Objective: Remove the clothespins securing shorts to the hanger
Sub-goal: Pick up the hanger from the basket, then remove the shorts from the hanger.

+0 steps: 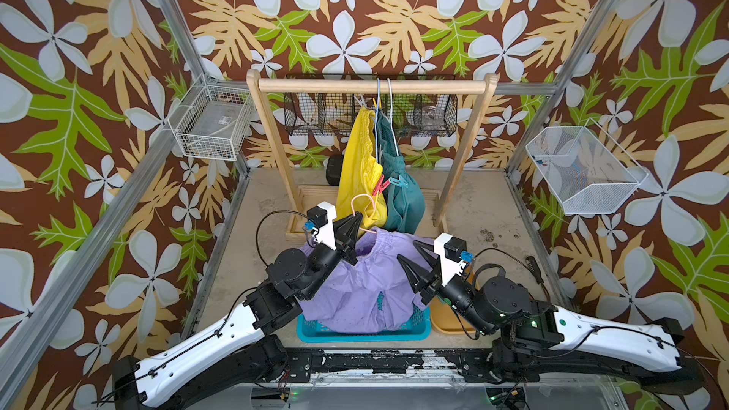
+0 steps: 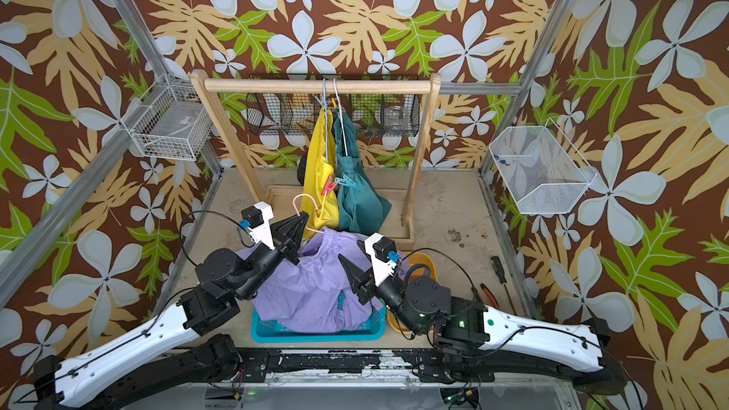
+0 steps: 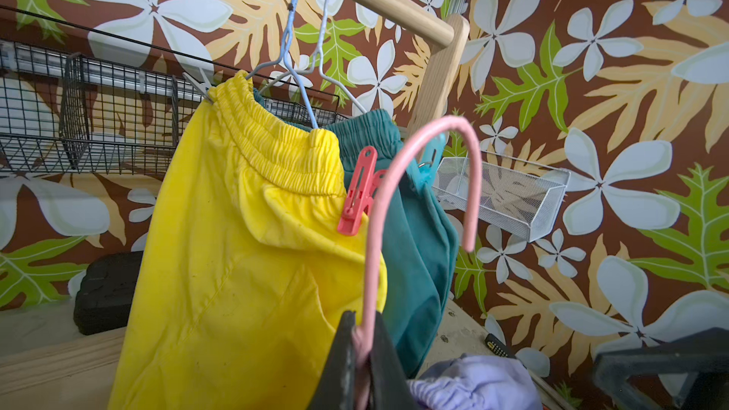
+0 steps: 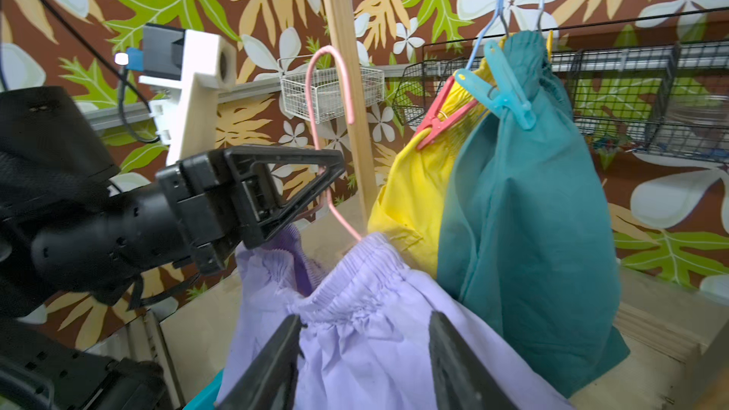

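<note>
The lilac shorts (image 1: 367, 289) are the pair in hand. They are off the rail and slump over the blue basket (image 1: 418, 333) at the near edge of the table (image 1: 473, 207). Their gathered waistband is hooked at one end on the pink hanger (image 3: 453, 122). No peg shows on the waistband. A small teal patch (image 1: 380, 301) lower on the cloth may be a clothespin, but the top views are too coarse to say.

I judge this pair is nearly freed. The next move is either to slip the waistband off the hanger so the shorts drop into the basket, or to pinch that teal thing's tails if it proves to be a peg. Either move needs the hanger kept steady while the other arm works on limp fabric.

The left gripper (image 1: 355, 219) is clamped on the hanger's neck just under its hook. Its arm reaches in from the table's near left corner and angles upward. The right gripper (image 1: 407, 250) hangs just above the waistband with its jaws partway apart and nothing between them. It points toward the left gripper, on an arm that reaches in from the near right corner.

Behind them, toward the far edge, the yellow shorts (image 1: 357, 175) and the teal shorts (image 1: 402, 203) hang from the wooden rail (image 1: 371, 85). A red-pink clothespin (image 3: 357, 195) holds the yellow pair and a light blue clothespin (image 4: 507, 92) the teal pair, so most of the task is left.
</note>
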Motion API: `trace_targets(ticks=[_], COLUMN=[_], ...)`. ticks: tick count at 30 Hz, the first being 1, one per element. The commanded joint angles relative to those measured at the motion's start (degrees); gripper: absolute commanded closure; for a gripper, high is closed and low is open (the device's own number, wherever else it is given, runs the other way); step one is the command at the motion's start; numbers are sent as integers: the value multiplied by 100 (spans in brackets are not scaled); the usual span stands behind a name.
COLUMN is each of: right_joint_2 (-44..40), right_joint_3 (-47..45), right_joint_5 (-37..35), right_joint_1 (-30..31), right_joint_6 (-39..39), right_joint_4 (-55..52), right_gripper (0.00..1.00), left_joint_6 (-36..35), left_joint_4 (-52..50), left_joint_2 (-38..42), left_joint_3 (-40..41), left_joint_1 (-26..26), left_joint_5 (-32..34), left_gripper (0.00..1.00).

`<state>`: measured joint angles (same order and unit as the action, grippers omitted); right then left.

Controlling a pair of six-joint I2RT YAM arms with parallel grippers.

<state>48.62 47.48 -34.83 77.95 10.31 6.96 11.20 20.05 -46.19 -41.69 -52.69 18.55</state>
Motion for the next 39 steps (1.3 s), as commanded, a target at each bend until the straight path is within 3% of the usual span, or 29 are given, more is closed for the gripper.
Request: trace_targets(ticks=[1, 7, 19, 25, 32, 35, 38, 39], right_joint_2=[318, 542, 1143, 1713, 1964, 1840, 1697, 1615], right_joint_3=[77, -371, -260, -130, 33, 96, 25, -22], right_joint_5=[-777, -1277, -1197, -1876, -2353, -1855, -1808, -1769], right_joint_1=[134, 493, 502, 502, 342, -144, -396, -439], right_joint_6=[52, -323, -535, -953, -1002, -359, -273, -271], right_joint_4=[307, 1625, 2167, 2486, 2305, 1607, 1404, 1434], right_gripper=[48, 47, 46, 44, 60, 76, 98, 100], left_joint_6=[260, 337, 534, 593, 650, 703, 679, 658], left_joint_4=[381, 345, 385, 386, 396, 429, 382, 360], left_joint_2=[66, 22, -143, -135, 0, 74, 131, 144], left_joint_3=[-1, -32, -50, -76, -10, 29, 38, 38], left_joint_1=[-7, -12, -13, -13, -8, -11, -14, -10], left_joint_5=[116, -143, -348, -435, -453, -520, -574, -576], left_gripper=[100, 100, 100, 100, 100, 100, 100, 100])
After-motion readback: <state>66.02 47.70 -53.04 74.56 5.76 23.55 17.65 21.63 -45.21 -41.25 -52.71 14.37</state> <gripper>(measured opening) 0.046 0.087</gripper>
